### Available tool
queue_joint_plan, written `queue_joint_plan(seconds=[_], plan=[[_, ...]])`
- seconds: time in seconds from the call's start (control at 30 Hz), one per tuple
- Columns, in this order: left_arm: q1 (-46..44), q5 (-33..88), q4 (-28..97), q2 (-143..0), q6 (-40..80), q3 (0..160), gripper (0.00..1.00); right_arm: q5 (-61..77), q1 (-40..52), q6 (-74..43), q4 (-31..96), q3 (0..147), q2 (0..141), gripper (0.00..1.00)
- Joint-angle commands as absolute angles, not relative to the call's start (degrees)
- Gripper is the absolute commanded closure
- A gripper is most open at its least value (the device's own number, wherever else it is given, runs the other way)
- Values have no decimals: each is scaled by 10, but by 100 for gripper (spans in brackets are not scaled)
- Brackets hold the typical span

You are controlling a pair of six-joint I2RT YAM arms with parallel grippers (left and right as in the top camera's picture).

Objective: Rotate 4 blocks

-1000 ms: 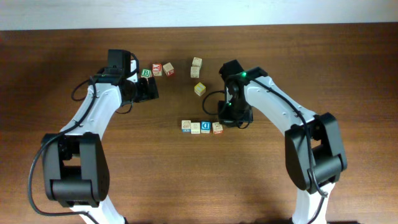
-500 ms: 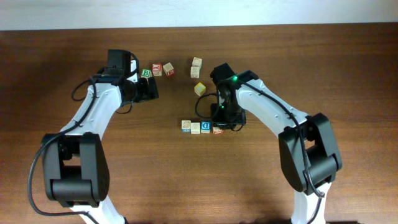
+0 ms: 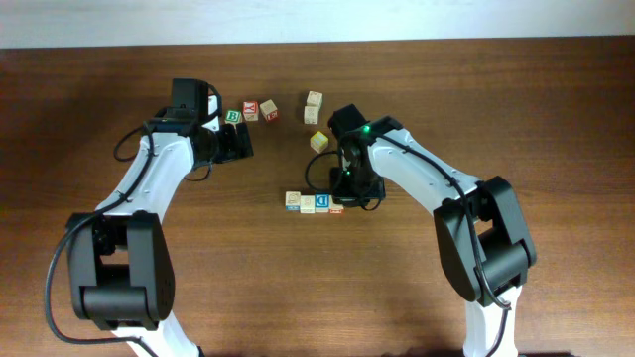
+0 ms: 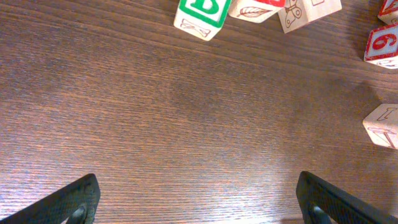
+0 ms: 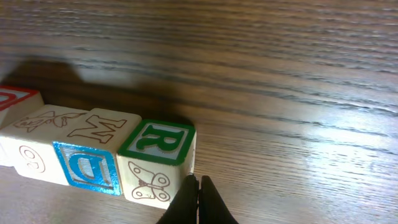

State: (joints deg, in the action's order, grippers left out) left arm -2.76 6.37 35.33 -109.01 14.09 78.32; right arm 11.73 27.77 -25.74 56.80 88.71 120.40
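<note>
Since a second ago the right arm has swung in from the far side of the row, and the row of four blocks (image 3: pixel 315 203) has slid a little toward the left arm's side, its near end block most; the left arm has not moved; the right gripper (image 5: pixel 198 199) is closed tight, fingers pressed together with nothing between them; its tip rests against the lower corner of the green R block (image 5: pixel 158 146), which ends the row beside the blue D block (image 5: pixel 87 167); the row lies on the table (image 3: pixel 198 288) near its middle, just below the yellow-faced cube (image 3: pixel 318 142); the left gripper (image 4: pixel 199 202) stands wide open over bare wood, holding nothing, the green B cube (image 4: pixel 200 11) well ahead of it.
</note>
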Motion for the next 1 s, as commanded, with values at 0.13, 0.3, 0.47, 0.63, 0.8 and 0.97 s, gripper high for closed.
queue_joint_plan(seconds=[0.13,0.3,0.47,0.63,0.8,0.97], plan=[[-25,62,352,-1086,136,790,1,144,281,-215,570,920,1206,94],[-25,62,352,-1086,136,790,1,131,298,-210,512,1004,1213,91],[-25,62,352,-1086,136,790,1,129,357,-215,382,1004,1262,96],[-25,62,352,-1086,136,790,1,118,369,-247,381,1004,1297,95],[-25,62,352,-1086,136,790,1,147,379,-260,400,1004,1303,95],[-25,62,352,-1086,136,790,1,165,380,-260,417,1004,1303,95]])
